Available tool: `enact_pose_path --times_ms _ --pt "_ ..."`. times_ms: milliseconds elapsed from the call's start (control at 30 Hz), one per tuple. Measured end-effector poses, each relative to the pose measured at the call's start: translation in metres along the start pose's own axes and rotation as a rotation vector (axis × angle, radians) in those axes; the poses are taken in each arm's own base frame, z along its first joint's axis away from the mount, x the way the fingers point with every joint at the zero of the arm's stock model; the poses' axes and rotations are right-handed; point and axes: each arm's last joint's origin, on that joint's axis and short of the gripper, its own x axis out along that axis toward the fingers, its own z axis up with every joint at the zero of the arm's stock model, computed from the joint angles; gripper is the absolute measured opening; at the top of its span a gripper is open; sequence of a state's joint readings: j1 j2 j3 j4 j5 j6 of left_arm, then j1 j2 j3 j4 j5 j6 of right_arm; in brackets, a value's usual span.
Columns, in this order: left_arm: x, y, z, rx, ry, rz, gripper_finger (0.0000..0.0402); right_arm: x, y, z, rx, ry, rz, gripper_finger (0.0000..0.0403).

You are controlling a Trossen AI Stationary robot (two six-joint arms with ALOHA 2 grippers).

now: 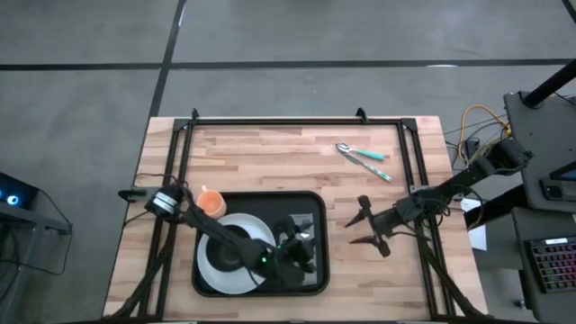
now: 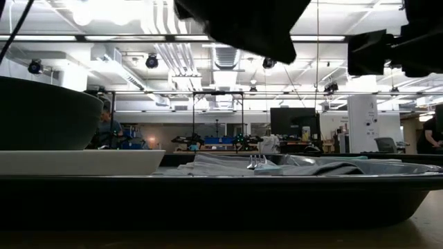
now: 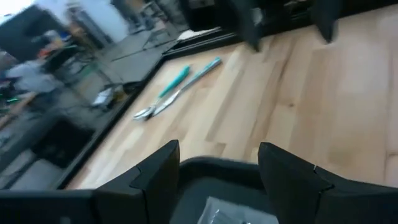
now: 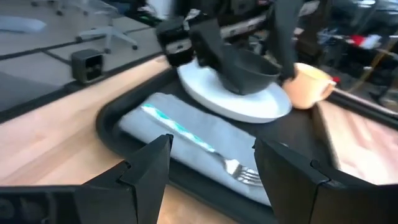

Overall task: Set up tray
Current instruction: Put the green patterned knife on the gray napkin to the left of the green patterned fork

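Left end effector (image 1: 301,256) hangs over the lower right part of the tray (image 1: 317,205), its fingers spread wide with nothing between them. Right end effector (image 1: 358,225) sits over bare wood just right of the tray, at centre right of the high view, fingers also wide apart and empty.

The tray lies on the worktop (image 1: 270,153) in the lower middle of the high view. On it, at left, rests a white plate (image 1: 211,270) carrying a dark bowl (image 4: 249,71); at right lies a grey cloth (image 4: 186,140) with a fork (image 4: 233,165) on top. An orange cup (image 1: 211,202) stands at the tray's upper left corner. Two teal-handled utensils (image 1: 364,160) lie on the wood in the upper right, well apart from the tray.
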State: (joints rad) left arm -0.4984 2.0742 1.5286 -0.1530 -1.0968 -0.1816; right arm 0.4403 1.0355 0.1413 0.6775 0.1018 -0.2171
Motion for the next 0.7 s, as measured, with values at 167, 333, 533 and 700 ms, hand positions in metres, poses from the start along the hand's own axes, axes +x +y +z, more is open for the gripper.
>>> enact_pose_path --times_ms 167,333,533,700 --pt "0.005 0.030 -0.012 -0.075 -0.178 -0.286 0.0198 0.000 -0.003 0.003 -0.015 -0.016 -0.090 0.0221" --pt "-0.005 0.085 -0.046 -0.150 -0.384 -0.543 0.0198 0.000 -0.008 0.006 -0.005 -0.049 -0.126 0.0221" --pt "-0.041 0.145 -0.097 -0.235 -0.448 -0.457 0.0198 0.000 -0.016 0.005 0.012 -0.032 -0.228 0.0221" --pt "-0.063 0.180 -0.125 -0.301 -0.558 -0.436 0.0198 0.000 -0.022 0.003 0.015 -0.025 -0.264 0.0221"
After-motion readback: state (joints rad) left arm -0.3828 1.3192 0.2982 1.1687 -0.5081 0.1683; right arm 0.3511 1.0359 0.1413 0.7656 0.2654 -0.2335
